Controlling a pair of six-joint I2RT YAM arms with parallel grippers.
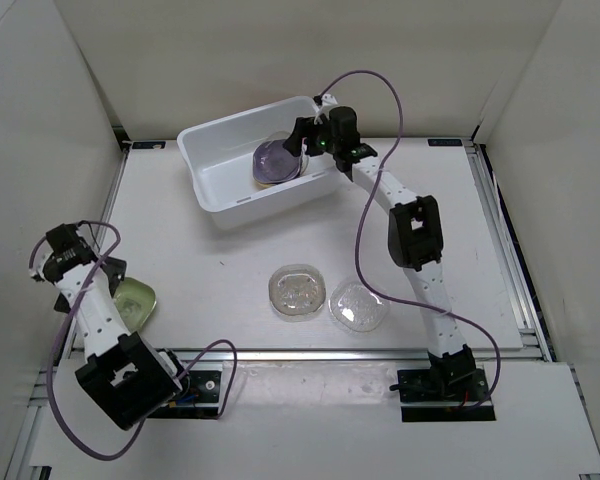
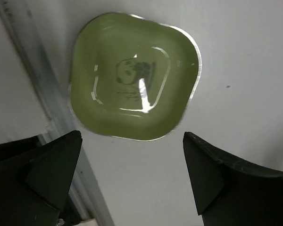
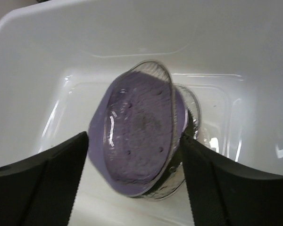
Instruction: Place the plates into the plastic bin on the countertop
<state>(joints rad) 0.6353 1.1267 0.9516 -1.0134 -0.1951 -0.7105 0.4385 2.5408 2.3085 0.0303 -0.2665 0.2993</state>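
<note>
We see one bin point(image 1: 215, 168) at the far middle of the countertop point(image 1: 180, 250). One purple plate point(image 3: 132, 141) lies tilted inside it, on what looks like a clear plate point(image 3: 191, 101) beneath. The right gripper point(image 3: 134, 143) hangs over the purple plate, its jaws spread wide to either side of it. Two clear plates point(image 1: 298, 290) point(image 1: 358, 304) sit side by side, just apart, on the near middle of the countertop. One green plate point(image 2: 132, 80) lies at the near left edge beside a metal rail point(image 2: 42, 94). The left gripper point(image 2: 132, 165) hovers above it, jaws wide and holding nothing.
</note>
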